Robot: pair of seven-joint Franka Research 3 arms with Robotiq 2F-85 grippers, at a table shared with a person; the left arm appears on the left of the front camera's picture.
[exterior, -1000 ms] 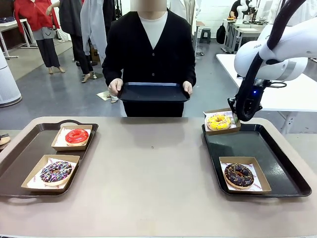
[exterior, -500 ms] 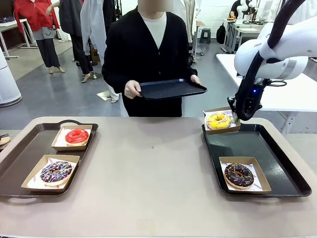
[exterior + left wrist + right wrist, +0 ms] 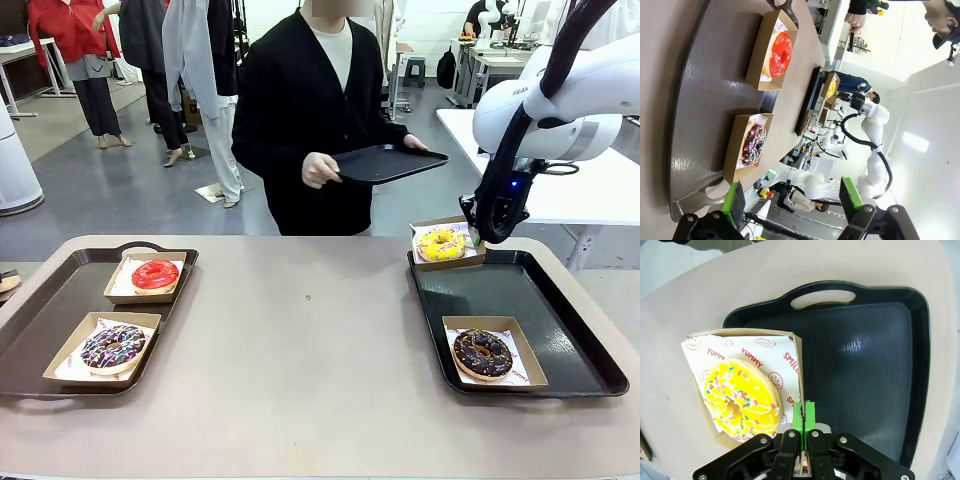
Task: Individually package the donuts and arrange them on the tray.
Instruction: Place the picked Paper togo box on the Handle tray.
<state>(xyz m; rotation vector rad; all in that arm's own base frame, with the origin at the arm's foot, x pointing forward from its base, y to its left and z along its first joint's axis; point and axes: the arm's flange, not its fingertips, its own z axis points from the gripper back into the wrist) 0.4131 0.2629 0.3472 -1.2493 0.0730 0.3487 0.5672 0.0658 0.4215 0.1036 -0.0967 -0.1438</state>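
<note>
Even, bright indoor light from overhead; shadows under the cardboard boxes are soft and short. Front view sharp across the desk, the background room a little softer. White glare patches sit on the glossy black tray in the right wrist view. Left wrist view is rolled sideways, with wide-angle bending at the edges and a blown-out white wall.

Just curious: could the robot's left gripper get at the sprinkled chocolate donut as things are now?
Probably yes. The left gripper is open, and the sprinkled donut lies uncovered in its box just ahead, nothing between them.
</note>
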